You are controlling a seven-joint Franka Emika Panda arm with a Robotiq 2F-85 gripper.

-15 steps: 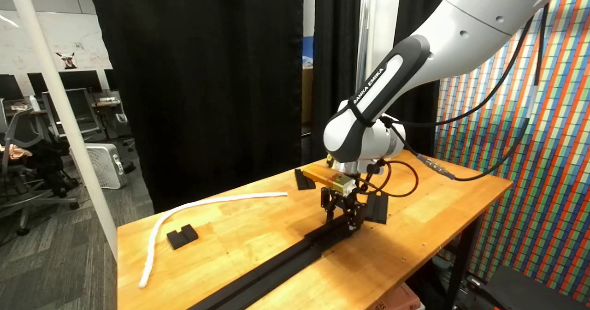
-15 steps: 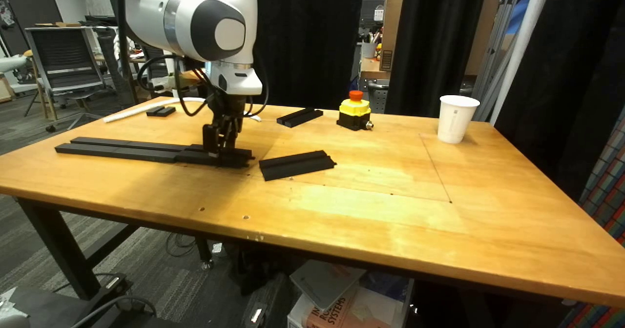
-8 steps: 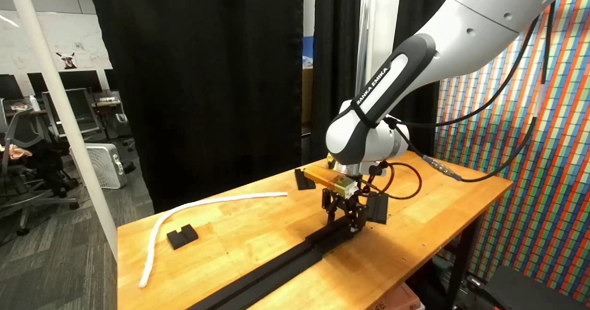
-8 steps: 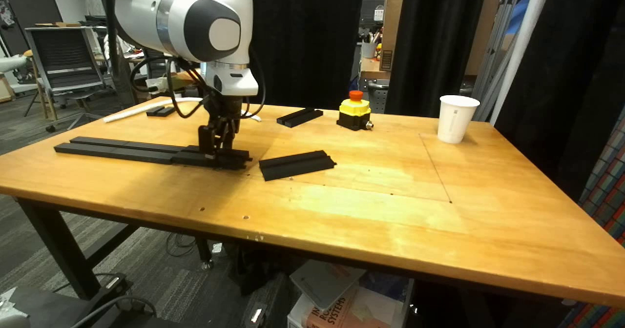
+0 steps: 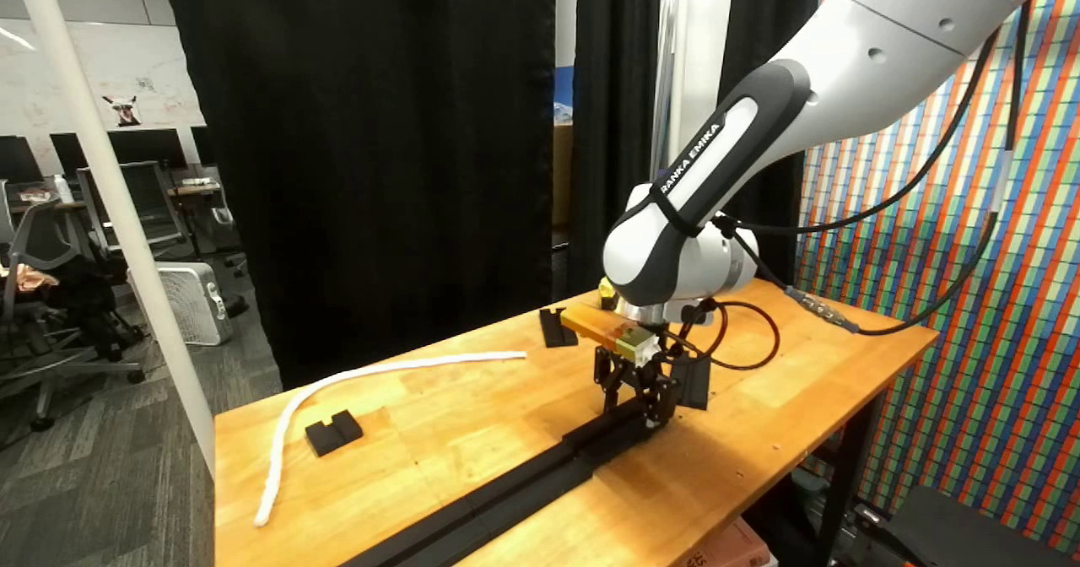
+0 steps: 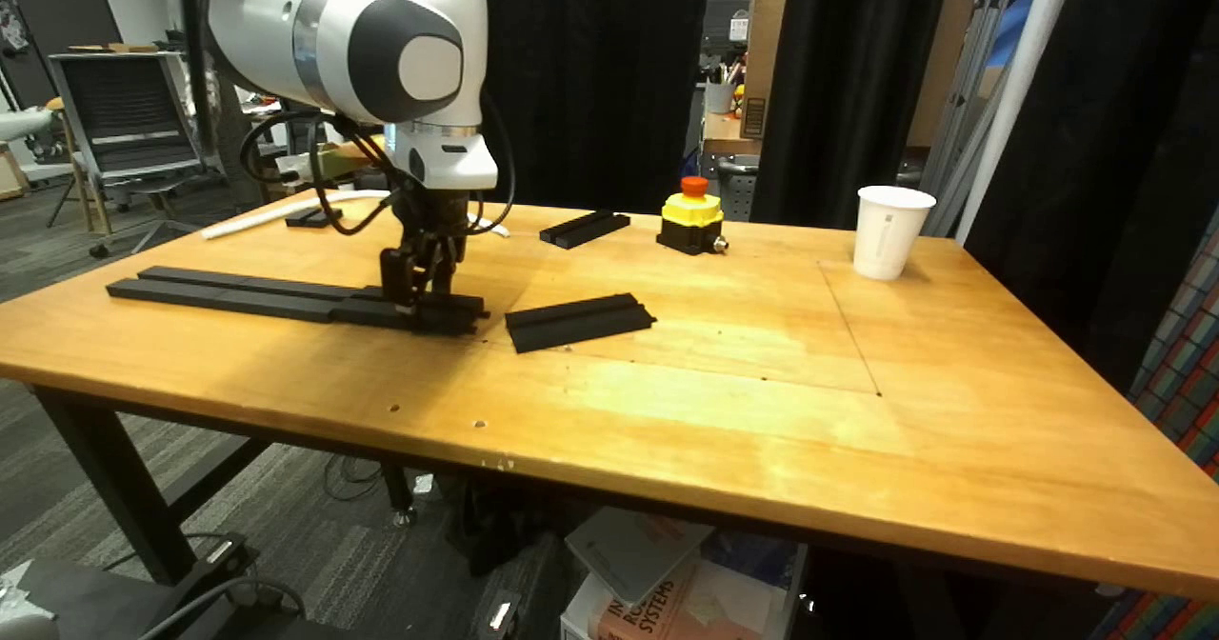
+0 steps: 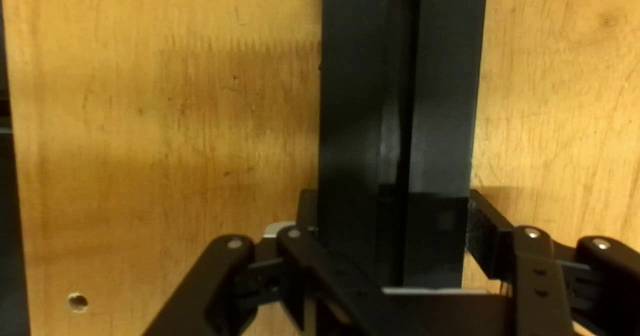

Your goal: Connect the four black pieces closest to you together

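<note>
In both exterior views two flat black pieces lie end to end as a grooved strip (image 6: 219,299) (image 5: 531,493). My gripper (image 5: 632,415) (image 6: 426,299) (image 7: 392,221) is shut across a third black piece (image 7: 445,101) (image 6: 462,316), fingers touching both long sides. The held piece points along the strip, and a step shows where their ends meet. A sliver of wood shows in the groove there, at the top of the wrist view. Whether the held piece is raised, I cannot tell. A fourth black piece (image 6: 571,330) (image 5: 696,386) lies loose and angled beyond its tabbed end.
Two small black blocks (image 5: 333,434) (image 6: 584,230) sit farther back, near a white curved strip (image 5: 439,361). A yellow box with a red button (image 6: 692,216) and a white paper cup (image 6: 881,240) stand on the wooden table (image 6: 724,430).
My gripper and the held black piece have slid slightly sideways, toward the table edge with the drilled holes. The strip's end has shifted with them; the loose piece looks unmoved.
</note>
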